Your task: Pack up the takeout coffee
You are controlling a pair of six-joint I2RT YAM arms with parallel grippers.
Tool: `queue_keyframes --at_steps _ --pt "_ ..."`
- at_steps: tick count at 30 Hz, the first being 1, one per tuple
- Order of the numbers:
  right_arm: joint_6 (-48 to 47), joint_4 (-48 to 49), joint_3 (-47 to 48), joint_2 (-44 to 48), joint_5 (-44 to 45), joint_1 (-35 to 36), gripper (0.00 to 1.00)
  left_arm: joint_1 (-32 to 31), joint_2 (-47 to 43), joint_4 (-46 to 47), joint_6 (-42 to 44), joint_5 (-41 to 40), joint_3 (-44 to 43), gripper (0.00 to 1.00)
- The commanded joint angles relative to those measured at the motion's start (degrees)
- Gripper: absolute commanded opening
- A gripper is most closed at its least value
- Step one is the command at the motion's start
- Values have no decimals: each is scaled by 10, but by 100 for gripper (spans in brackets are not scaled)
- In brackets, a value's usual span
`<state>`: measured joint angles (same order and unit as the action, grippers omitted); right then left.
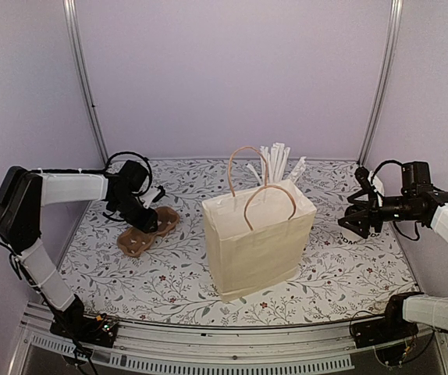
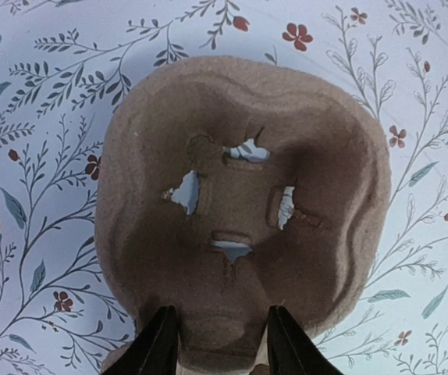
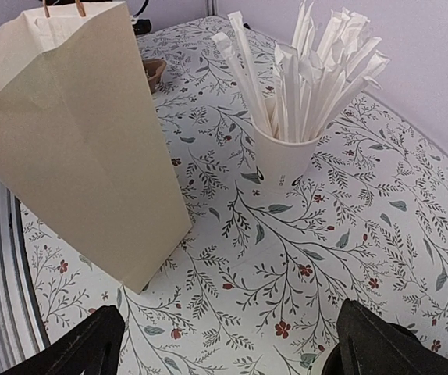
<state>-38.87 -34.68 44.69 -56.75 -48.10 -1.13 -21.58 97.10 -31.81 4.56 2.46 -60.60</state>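
Note:
Just below my right gripper (image 1: 359, 221) a white bit with dark lettering shows; it looks like the takeout coffee (image 1: 354, 240), and the gripper hides most of it. That gripper (image 3: 224, 344) is open wide, with only the floral tabletop between its fingers. A cream paper bag (image 1: 257, 242) with brown handles stands upright at the table's middle. My left gripper (image 1: 140, 209) is at the left, its fingers (image 2: 158, 344) part open around the near part of a brown pulp cup carrier (image 2: 240, 211) that lies on the table.
A white cup full of long white straws (image 3: 286, 152) stands behind the bag, toward the back. Purple walls and metal posts close in the table on three sides. The bag (image 3: 76, 133) stands to the left in the right wrist view.

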Motion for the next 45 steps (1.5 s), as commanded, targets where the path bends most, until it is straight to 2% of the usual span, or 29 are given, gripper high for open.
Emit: queue_keyframes --at_steps 1,7,11,22,29,34,39,45 --pt "-7 -4 -3 -4 -1 3 99 8 5 6 3 -3 -3 41" --pt "-7 -5 -3 -4 -1 3 99 9 11 5 0 -8 -4 38" --pt "-7 -5 -3 -2 -1 3 99 9 13 5 0 -14 -2 43" --pt "-7 -5 -3 -3 0 3 99 9 19 2 -2 -9 0 40" --pt "-6 -4 -3 -1 0 3 99 9 6 -1 -8 -6 -3 32" --pt "-2 -2 -3 -10 -2 3 99 6 -52 -11 -18 10 -16 30" --pt "1 0 6 -13 -3 3 99 -28 -139 -22 -43 47 -55 29" --pt "-7 -59 77 2 21 3 99 -117 -189 -70 -44 42 -192 27"
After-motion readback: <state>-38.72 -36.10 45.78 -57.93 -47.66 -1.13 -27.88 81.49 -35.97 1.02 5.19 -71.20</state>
